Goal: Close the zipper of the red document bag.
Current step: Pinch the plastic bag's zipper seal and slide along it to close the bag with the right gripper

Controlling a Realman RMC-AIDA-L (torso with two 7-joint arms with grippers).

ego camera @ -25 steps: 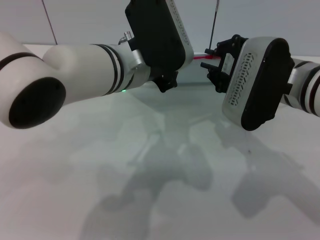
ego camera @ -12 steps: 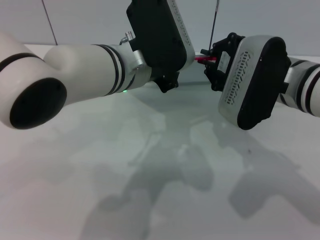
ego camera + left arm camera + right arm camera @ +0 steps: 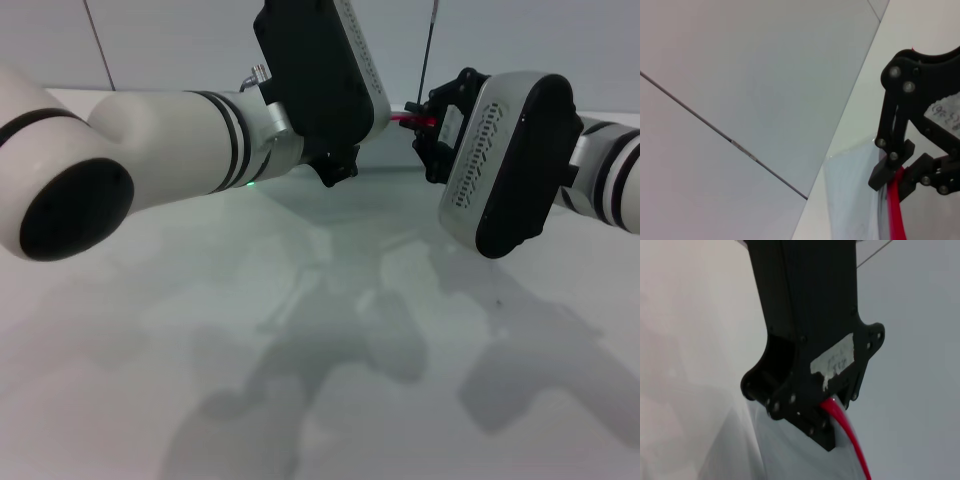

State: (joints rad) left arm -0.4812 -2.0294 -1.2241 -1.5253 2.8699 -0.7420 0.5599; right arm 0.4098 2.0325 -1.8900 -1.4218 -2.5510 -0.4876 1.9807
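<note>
The red document bag [image 3: 392, 150] is held up off the table between my two grippers; its translucent sheet [image 3: 852, 200] hangs below the red edge. The zipper [image 3: 408, 118] shows as a short red strip between the arms. In the right wrist view my left gripper [image 3: 832, 415] is shut on the zipper [image 3: 850, 440]. In the left wrist view my right gripper [image 3: 895, 182] is shut on the zipper [image 3: 897, 215]. From the head, the left gripper's black body [image 3: 310, 80] hides its fingers, and the right gripper [image 3: 428, 125] sits just right of the strip. No slider is visible.
The white table [image 3: 300, 380] spreads out below both arms and carries their shadows. A pale wall [image 3: 180, 40] with thin dark seams stands close behind the bag. The thick left forearm [image 3: 160, 150] crosses the left half of the head view.
My right gripper has edged slightly left and up toward the left gripper, so less red strip shows between them. The left arm has stayed put.
</note>
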